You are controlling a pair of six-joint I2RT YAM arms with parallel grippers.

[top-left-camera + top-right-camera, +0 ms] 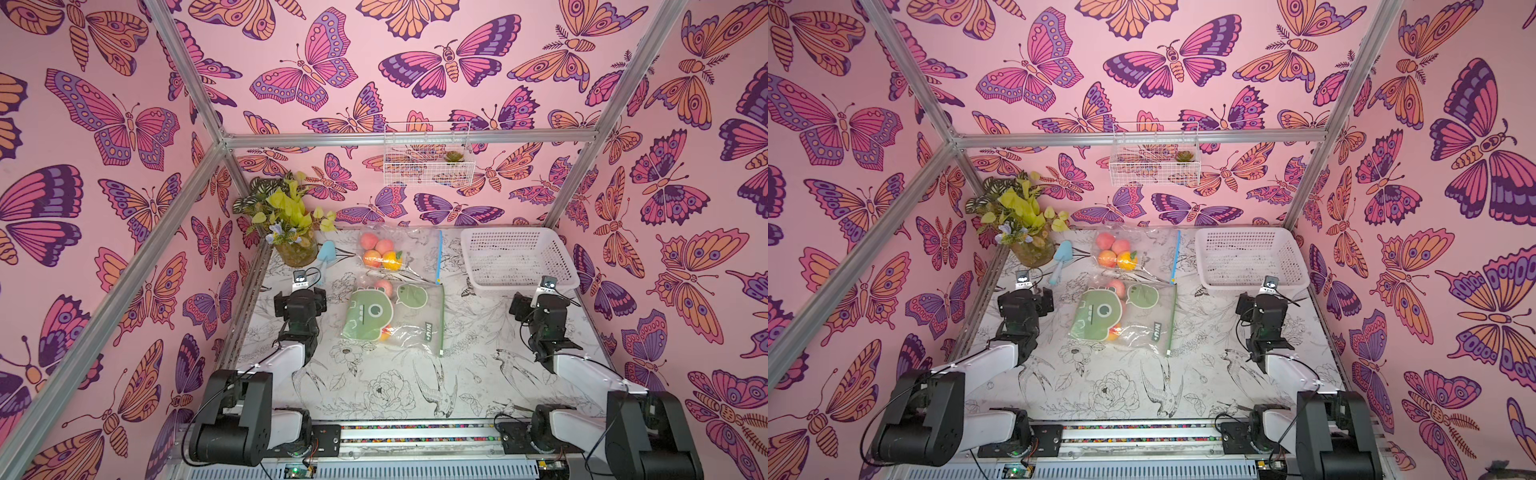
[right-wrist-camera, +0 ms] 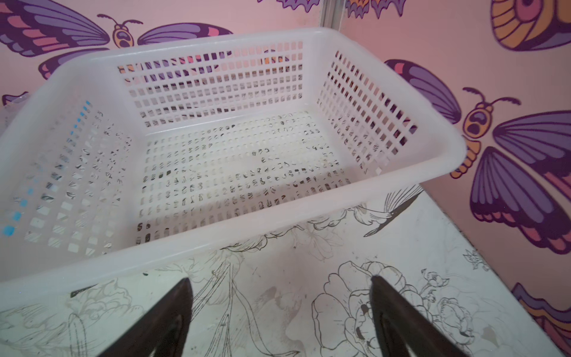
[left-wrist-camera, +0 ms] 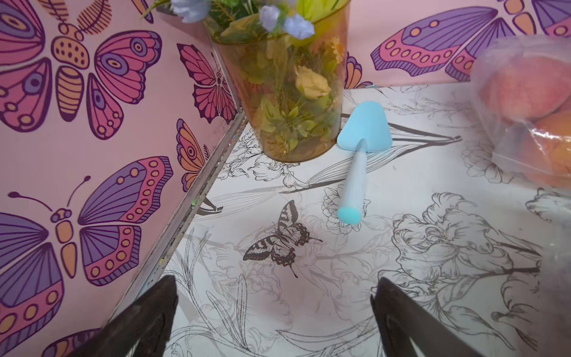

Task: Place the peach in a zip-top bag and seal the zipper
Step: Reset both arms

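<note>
In both top views a zip-top bag [image 1: 411,328] [image 1: 1142,328] with a green monster print lies flat mid-table. Its green zipper strip [image 1: 441,320] runs straight along the right edge. A peach [image 1: 384,286] [image 1: 1116,286] shows through the plastic at the bag's far end, and an orange-red fruit [image 1: 386,332] shows at its near end. My left gripper [image 1: 301,293] [image 3: 275,279] hovers left of the bag, open and empty over bare table. My right gripper [image 1: 544,295] [image 2: 280,278] hovers right of the bag, just in front of the basket, and is also open and empty.
A second clear bag [image 1: 409,253] [image 3: 525,148] with a blue zipper holds several fruits at the back. A flower vase [image 1: 296,249] [image 3: 287,92] and a blue trowel [image 1: 326,253] [image 3: 361,145] sit back left. A white basket [image 1: 515,232] [image 2: 247,241] stands back right.
</note>
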